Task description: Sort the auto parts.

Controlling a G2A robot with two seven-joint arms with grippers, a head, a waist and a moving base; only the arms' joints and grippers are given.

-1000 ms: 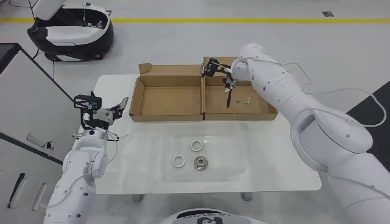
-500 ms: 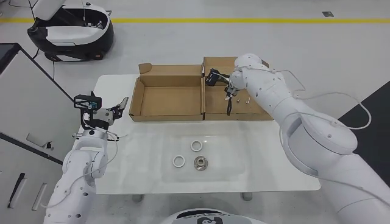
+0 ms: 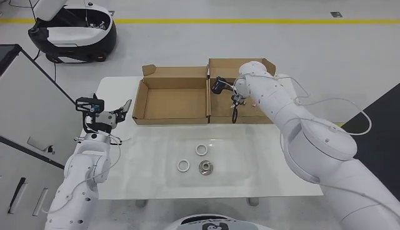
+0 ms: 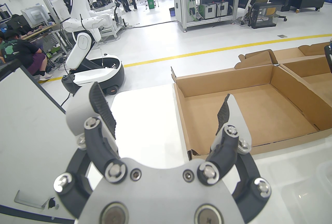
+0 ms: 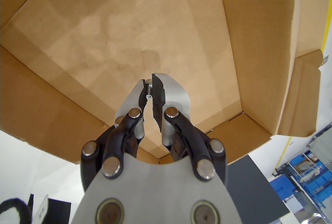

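Top view: my right gripper [image 3: 234, 116] hangs in the right box [image 3: 224, 64], near its middle. My left gripper [image 3: 120, 111] is at the table's [image 3: 281, 167] left edge, just left of the left box [image 3: 172, 102]. Far ring [image 3: 201, 149], near ring [image 3: 184, 165] and nut [image 3: 205, 167] lie on the table near the boxes.
Left wrist view: left gripper [image 4: 160, 91] fingers wide apart, nothing between them.
Right wrist view: right gripper [image 5: 148, 85] clamped on a small bolt [image 5: 149, 90], above the box floor.
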